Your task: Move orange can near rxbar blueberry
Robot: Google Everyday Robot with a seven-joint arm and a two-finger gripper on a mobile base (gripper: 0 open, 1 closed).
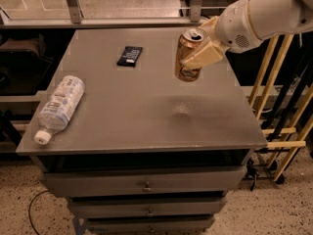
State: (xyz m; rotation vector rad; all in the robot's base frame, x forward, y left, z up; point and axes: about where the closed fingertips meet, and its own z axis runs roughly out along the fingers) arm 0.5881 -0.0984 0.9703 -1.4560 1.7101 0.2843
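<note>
Transport phase, judging by the layout — gripper (199, 47) clamped on can (187, 58), holding it in the air over the right half of the table (122, 126), toward the far edge. Reaching in from upper right. One pale finger (204, 57) pressed across the can's right flank; other finger behind the can, mostly hidden. Can tilted slightly, tab top up. Soft shadow (181, 109) on the tabletop below it and nearer the camera, so clearly off the surface.

Rxbar (130, 56) flat on the far part of the table, left of centre. Left of the can and gripper, apart from them, with bare tabletop between. Roughly level with the can in this view; true depth hard to judge with the can raised.

Next move, likely: carry left toward rxbar with grip firm, straighten can upright, lower to full base contact just beside the wrapper, then release. Calls for stopping short — not on top of the wrapper, not nudging it. Main risk: setting down on an edge while tilted, then tipping or rolling. Contents unknown, so possible spill if open and not empty.

Bottle (59, 106) on its side at the left edge, cap toward the camera, well away from the likely path. No need to touch.
</note>
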